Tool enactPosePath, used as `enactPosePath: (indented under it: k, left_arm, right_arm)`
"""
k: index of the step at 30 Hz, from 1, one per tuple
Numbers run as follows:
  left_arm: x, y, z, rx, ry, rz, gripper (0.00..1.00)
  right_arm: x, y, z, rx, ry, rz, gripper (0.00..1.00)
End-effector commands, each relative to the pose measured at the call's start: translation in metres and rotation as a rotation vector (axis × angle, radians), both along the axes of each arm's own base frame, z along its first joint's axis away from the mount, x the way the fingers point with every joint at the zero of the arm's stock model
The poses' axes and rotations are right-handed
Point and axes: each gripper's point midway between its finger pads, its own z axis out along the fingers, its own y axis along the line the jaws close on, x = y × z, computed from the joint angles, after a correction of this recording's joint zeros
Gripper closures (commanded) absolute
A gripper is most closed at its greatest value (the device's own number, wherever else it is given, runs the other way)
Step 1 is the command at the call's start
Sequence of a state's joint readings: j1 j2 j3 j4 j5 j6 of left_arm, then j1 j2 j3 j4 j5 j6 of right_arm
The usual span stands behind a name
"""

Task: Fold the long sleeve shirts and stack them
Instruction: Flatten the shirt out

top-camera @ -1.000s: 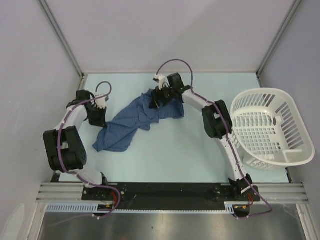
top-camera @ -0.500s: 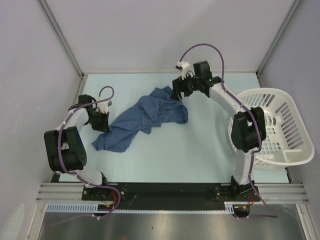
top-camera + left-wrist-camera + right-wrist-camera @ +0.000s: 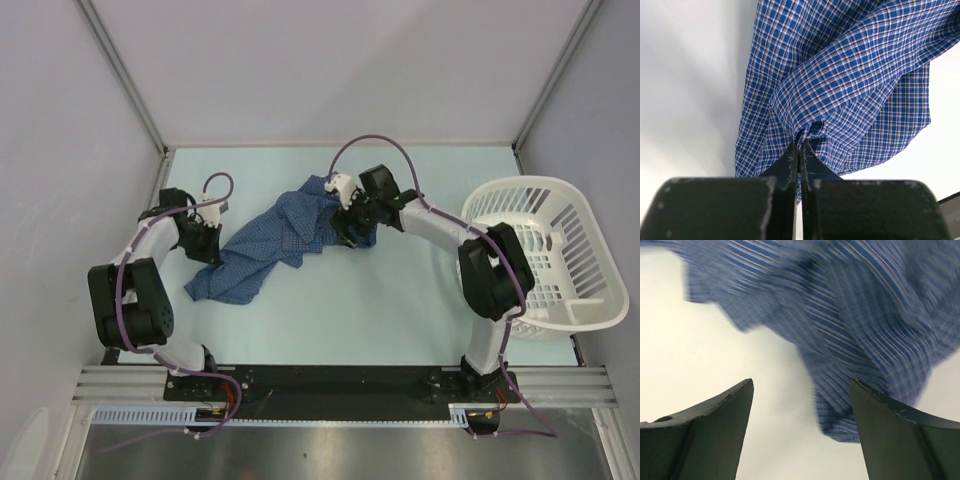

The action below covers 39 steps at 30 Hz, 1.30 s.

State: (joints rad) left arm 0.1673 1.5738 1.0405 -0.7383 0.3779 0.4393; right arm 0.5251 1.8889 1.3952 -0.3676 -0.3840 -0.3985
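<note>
**Q.** What does the figure show of the long sleeve shirt (image 3: 280, 240), and how far has the task progressed?

**A.** 1 blue checked shirt lies crumpled on the table (image 3: 400, 310), running from the centre rear toward the near left. It is bunched and twisted and no sleeve or collar is laid flat. No fold has been made and no stack is visible, so the task reads as barely begun. The shirt has yet to be spread, folded and placed. Whether further shirts remain cannot be told, since only 1 is in view.

**Q.** How do the 2 end effectors stand relative to it?

**A.** The left gripper (image 3: 799, 145) is pinched tight on a small gather of the cloth (image 3: 850, 75) at the shirt's left edge. In the overhead view it (image 3: 205, 245) sits at that same edge. The right gripper (image 3: 801, 385) has its jaws spread wide with nothing between them. The cloth (image 3: 865, 315) lies just ahead of its fingertips, blurred in that view. From above, it (image 3: 348, 225) hangs over the shirt's right end, and contact there cannot be confirmed.

**Q.** Which containers appear, and what do they hold?

**A.** 1 white slatted basket (image 3: 590, 250) stands at the table's right edge, well apart from the shirt. No cloth shows inside it. The right arm's elbow overlaps its left rim in the overhead view, hiding a small part.
</note>
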Motion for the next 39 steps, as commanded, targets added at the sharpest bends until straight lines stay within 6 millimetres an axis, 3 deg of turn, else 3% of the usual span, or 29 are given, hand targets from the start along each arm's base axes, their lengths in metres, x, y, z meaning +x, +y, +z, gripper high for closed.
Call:
enactPosePath:
  k: [1, 7, 10, 13, 17, 20, 21, 22, 23, 24, 25, 29, 30, 32, 33, 35, 37, 39]
  left_arm:
    - [0.003, -0.006, 0.018, -0.015, -0.060, -0.033, 1.00]
    - [0.000, -0.007, 0.020, -0.014, -0.062, -0.029, 1.00]
    - [-0.001, -0.007, 0.021, -0.011, -0.064, -0.031, 1.00]
    - [-0.001, -0.005, 0.021, -0.006, -0.066, -0.031, 1.00]
    - [-0.001, -0.006, 0.020, -0.007, -0.062, -0.025, 1.00]
    - [-0.002, -0.006, 0.019, -0.007, -0.061, -0.028, 1.00]
    - [-0.002, -0.005, 0.018, -0.002, -0.061, -0.028, 1.00]
    - [-0.003, -0.005, 0.018, 0.001, -0.062, -0.031, 1.00]
    - [-0.003, -0.004, 0.018, 0.003, -0.062, -0.031, 1.00]
    - [-0.004, -0.004, 0.018, 0.005, -0.063, -0.034, 1.00]
    - [-0.005, -0.003, 0.018, 0.009, -0.061, -0.035, 1.00]
    - [-0.006, -0.002, 0.017, 0.017, -0.064, -0.048, 1.00]
    - [-0.006, -0.003, 0.017, 0.016, -0.063, -0.052, 1.00]
    - [-0.005, -0.004, 0.017, 0.013, -0.064, -0.057, 1.00]
    - [-0.006, -0.004, 0.016, 0.010, -0.062, -0.060, 1.00]
    - [-0.005, -0.004, 0.017, 0.010, -0.064, -0.060, 1.00]
    - [-0.005, -0.004, 0.016, 0.009, -0.059, -0.063, 1.00]
    - [-0.004, -0.004, 0.018, 0.008, -0.061, -0.062, 1.00]
  right_arm:
    - [-0.012, 0.053, 0.063, 0.093, -0.235, 0.097, 0.18]
    - [-0.014, 0.093, 0.047, 0.111, -0.195, 0.074, 0.25]
    - [-0.012, 0.103, 0.034, 0.107, -0.174, 0.084, 0.27]
    - [-0.006, 0.110, 0.018, 0.081, -0.170, 0.080, 0.21]
    - [0.006, 0.115, 0.000, 0.048, -0.167, 0.050, 0.22]
    - [0.015, 0.119, -0.006, 0.033, -0.191, 0.035, 0.38]
    - [0.016, 0.118, -0.006, 0.024, -0.187, 0.029, 0.61]
    - [0.017, 0.118, -0.004, 0.021, -0.187, 0.024, 0.70]
    - [0.015, 0.118, 0.005, 0.028, -0.194, 0.025, 0.80]
    - [0.011, 0.114, 0.007, 0.022, -0.181, 0.030, 0.97]
    - [0.008, 0.112, 0.013, 0.024, -0.175, 0.032, 1.00]
    - [-0.024, 0.097, 0.050, 0.086, -0.123, 0.072, 1.00]
    - [-0.044, 0.095, 0.071, 0.145, -0.090, 0.122, 1.00]
    - [-0.060, 0.089, 0.087, 0.213, -0.024, 0.127, 1.00]
    - [-0.077, 0.089, 0.109, 0.278, 0.010, 0.175, 1.00]
    - [-0.098, 0.089, 0.128, 0.363, 0.107, 0.221, 1.00]
    - [-0.098, 0.090, 0.152, 0.436, 0.122, 0.230, 1.00]
    - [-0.081, 0.097, 0.179, 0.538, 0.128, 0.194, 1.00]
